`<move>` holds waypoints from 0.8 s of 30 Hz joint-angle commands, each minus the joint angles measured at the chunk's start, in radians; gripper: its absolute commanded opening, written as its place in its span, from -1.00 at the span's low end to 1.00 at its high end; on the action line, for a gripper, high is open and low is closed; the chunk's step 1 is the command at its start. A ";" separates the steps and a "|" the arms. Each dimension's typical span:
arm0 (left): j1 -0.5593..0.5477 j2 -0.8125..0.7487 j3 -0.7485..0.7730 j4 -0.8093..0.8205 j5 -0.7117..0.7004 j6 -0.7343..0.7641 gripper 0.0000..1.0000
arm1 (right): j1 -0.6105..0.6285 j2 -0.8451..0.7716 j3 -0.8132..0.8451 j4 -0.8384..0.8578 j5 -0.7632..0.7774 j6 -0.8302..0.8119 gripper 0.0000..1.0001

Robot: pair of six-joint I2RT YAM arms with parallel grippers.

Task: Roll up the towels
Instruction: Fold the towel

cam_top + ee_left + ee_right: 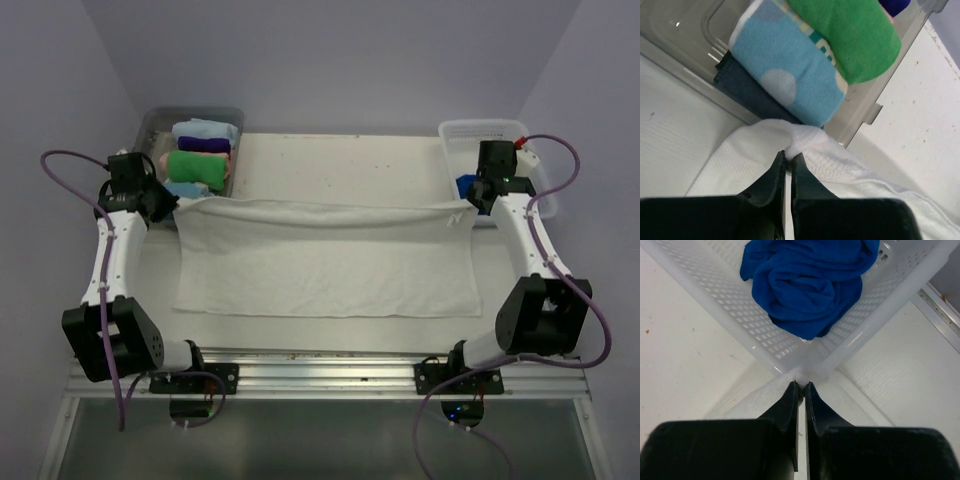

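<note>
Pressed together on cloth, the left gripper (pixel 789 156) pinched the far left corner of the white towel (pixel 325 260), its jaws nearly touching with a small tuft of terry bunched between the tips. The right gripper (pixel 801 386) was clamped the same way on the far right corner, jaws almost meeting on a nub of white fabric.

Both arms reached forward over the pale table (pixel 330 160). The white towel, the largest thing on it, lay spread across the middle. Its far edge was stretched between the two grippers and its near edge lay flat toward the arm bases.

At the far left corner of the table stood a clear bin (pixel 685 30), just beyond the left gripper's corner of the cloth. At the far right corner stood a white basket (pixel 740 305) with perforated walls, its near corner just beyond the right gripper's tips. Inside that basket the blue towel (pixel 805 285) lay crumpled in a loose heap, apart from the gripper.

In the clear bin a green towel (pixel 850 35) lay rolled beside a pale blue dotted towel (pixel 785 75), with a dark navy cloth (pixel 745 87) under the dotted one.
</note>
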State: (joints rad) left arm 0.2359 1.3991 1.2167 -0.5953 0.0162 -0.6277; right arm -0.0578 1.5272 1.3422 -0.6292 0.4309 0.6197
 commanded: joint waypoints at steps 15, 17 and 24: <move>0.026 -0.259 -0.358 -0.146 -0.012 0.019 -1.00 | -0.060 -0.444 -0.485 -0.151 -0.027 0.139 -1.00; 0.037 -0.252 -0.374 -0.150 0.001 0.014 -1.00 | -0.076 -0.473 -0.527 -0.155 -0.035 0.176 -1.00; 0.094 -0.294 -0.350 -0.198 0.005 0.057 -1.00 | -0.221 -0.524 -0.546 -0.178 -0.058 0.144 -1.00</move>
State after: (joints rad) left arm 0.2966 1.1454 0.8360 -0.7631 0.0235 -0.6060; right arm -0.2199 1.0397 0.7807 -0.7944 0.3702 0.7654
